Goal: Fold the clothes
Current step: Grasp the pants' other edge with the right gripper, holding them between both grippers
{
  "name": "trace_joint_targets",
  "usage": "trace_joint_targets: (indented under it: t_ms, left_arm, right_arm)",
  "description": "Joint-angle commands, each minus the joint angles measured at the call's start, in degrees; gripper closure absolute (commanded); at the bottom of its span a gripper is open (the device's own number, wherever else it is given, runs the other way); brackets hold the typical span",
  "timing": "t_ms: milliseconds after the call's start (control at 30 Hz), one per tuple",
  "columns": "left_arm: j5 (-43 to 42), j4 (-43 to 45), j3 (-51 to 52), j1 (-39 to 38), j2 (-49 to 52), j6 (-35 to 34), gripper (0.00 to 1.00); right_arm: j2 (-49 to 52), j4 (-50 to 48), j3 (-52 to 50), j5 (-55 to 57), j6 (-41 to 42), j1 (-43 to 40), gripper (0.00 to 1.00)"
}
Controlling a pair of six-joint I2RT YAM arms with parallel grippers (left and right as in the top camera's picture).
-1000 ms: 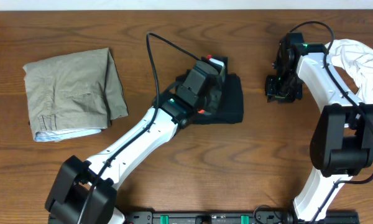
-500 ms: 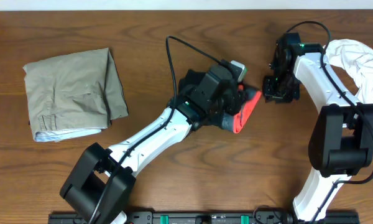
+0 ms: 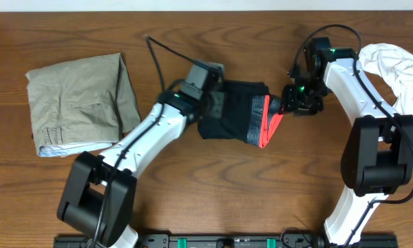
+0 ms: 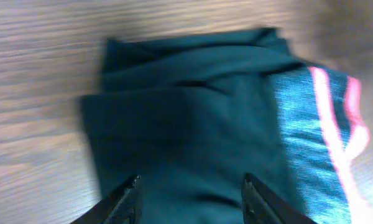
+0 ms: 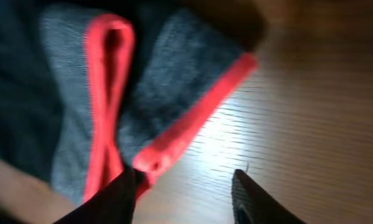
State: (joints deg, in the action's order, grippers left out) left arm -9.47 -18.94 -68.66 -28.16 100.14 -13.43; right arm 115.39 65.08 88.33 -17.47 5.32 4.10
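Your leggings (image 3: 232,117) lie folded mid-counter (image 3: 69,27), between both tools. The left tool (image 4: 191,183) hangs open over the black cloth. The right tool (image 5: 181,177) is open beside the waistband (image 5: 165,81). Expect light, limp, stretchy fabric, so pinch a doubled edge, never one layer.

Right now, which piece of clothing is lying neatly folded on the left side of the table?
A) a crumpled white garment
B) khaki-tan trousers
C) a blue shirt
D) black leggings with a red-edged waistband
B: the khaki trousers lie folded flat at the left, while the black leggings sit in the middle and the white garment is bunched at the right edge.
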Motion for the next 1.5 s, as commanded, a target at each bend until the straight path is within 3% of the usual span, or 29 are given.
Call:
trace_joint_targets:
  t_ms: [0, 667, 1067, 1300, 1367, 1400, 1467]
  left_arm:
    - [2.1, -1.2, -1.2, 2.1, -1.0, 1.1, 0.49]
    - [4.9, -2.5, -0.9, 4.2, -1.0, 3.8, 0.48]
    - [4.8, -3.2, -0.9, 4.2, -1.0, 3.8, 0.48]
    - [4.9, -3.3, -0.9, 4.2, -1.0, 3.8, 0.48]
    - [4.8, -3.4, -0.9, 4.2, -1.0, 3.8, 0.48]
    - [4.8, -3.5, -0.9, 4.2, -1.0, 3.7, 0.48]
    - [4.8, -3.8, -0.9, 4.2, -1.0, 3.8, 0.48]
  right_arm:
    - [-1.7, -0.4, 0.7, -6.9, -1.3, 0.6, 0.47]
    - [2.2, -7.5, -1.5, -6.6, 4.1, 5.4, 0.43]
    - [5.7, -12.1, -1.6, -5.1, 5.4, 5.4, 0.47]
    - [6.8, -16.8, -1.6, -7.8, 5.4, 6.3, 0.67]
    - [6.8, -18.2, -1.6, -8.5, 5.4, 6.4, 0.80]
    - [6.8, -18.7, -1.6, -8.5, 5.4, 6.4, 0.93]
    - [6.7, -18.8, -1.2, -8.5, 5.4, 6.2, 0.99]
